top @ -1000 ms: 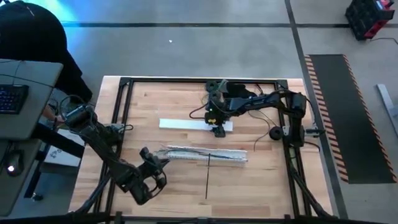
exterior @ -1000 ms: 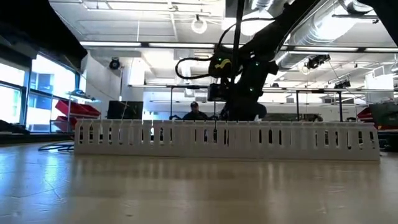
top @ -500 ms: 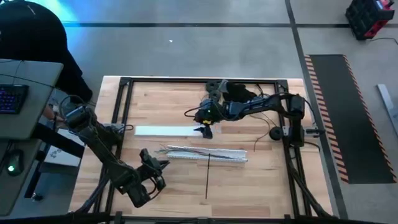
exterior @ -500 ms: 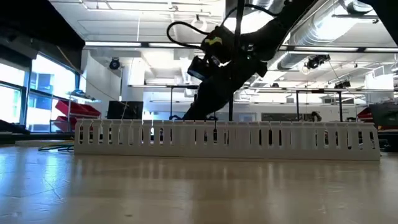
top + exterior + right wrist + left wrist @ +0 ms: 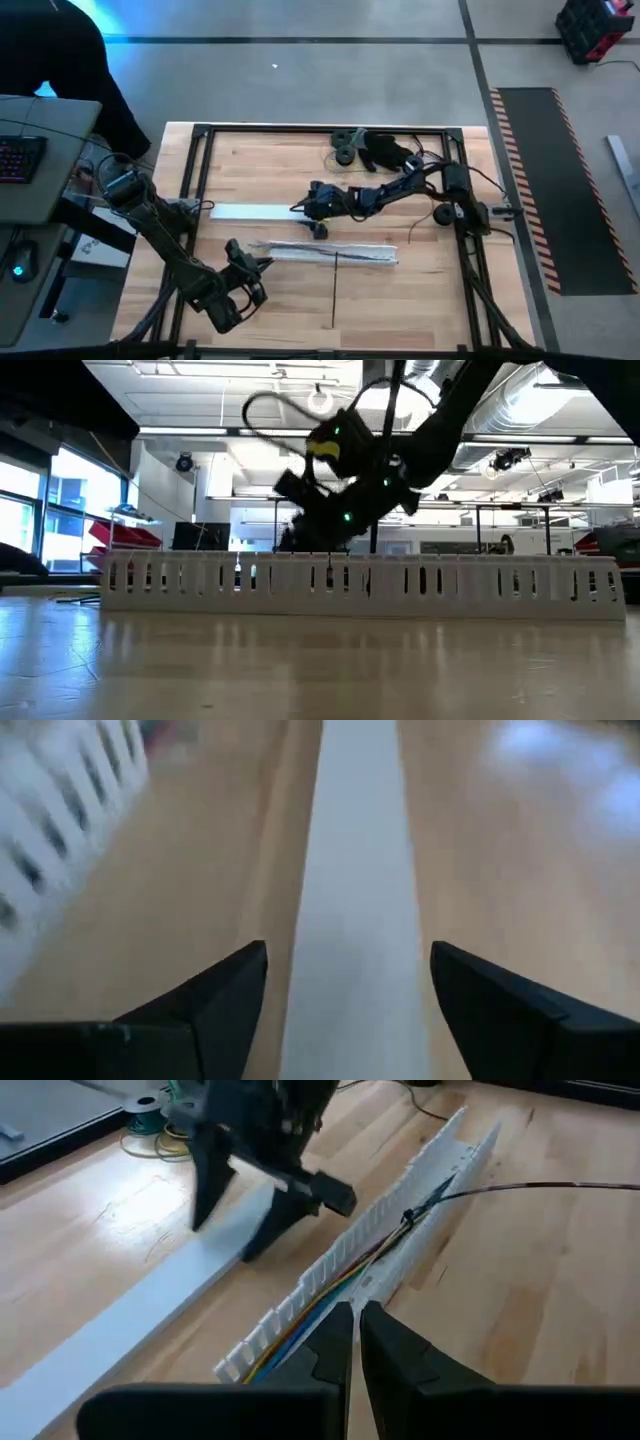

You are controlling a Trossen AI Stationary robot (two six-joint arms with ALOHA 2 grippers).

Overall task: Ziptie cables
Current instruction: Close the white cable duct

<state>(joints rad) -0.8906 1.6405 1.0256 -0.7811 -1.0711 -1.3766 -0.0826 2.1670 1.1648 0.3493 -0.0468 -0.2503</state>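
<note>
Change: the white flat strip [image 5: 255, 211] now lies further left on the wooden table [image 5: 420, 285] than a second ago; the right gripper [image 5: 318, 222] has travelled left with it and stands at the strip's right end.
Meaning for the task: judged a clearing step — the strip, probably a cover, is shifted away from the slotted white duct [image 5: 330, 250]; a tie is already looped around the cables.
Right gripper, state: fingers spread wide, astride the strip in its wrist view, holding nothing.
Left gripper [image 5: 243, 262]: waits at the near left, just beside the duct's left end; fingers nearly together, nothing between them.
Cables [image 5: 330, 1279]: thin wires lying lengthwise inside the duct, near the table's middle; in the left wrist view they show dark, yellow and blue strands bunched loosely along the channel.
Tie's long dark tail [image 5: 334, 287]: runs from the duct toward the near edge; it also shows leaving the duct in the left wrist view.
Low view: duct's slotted wall hides the cables.
</note>
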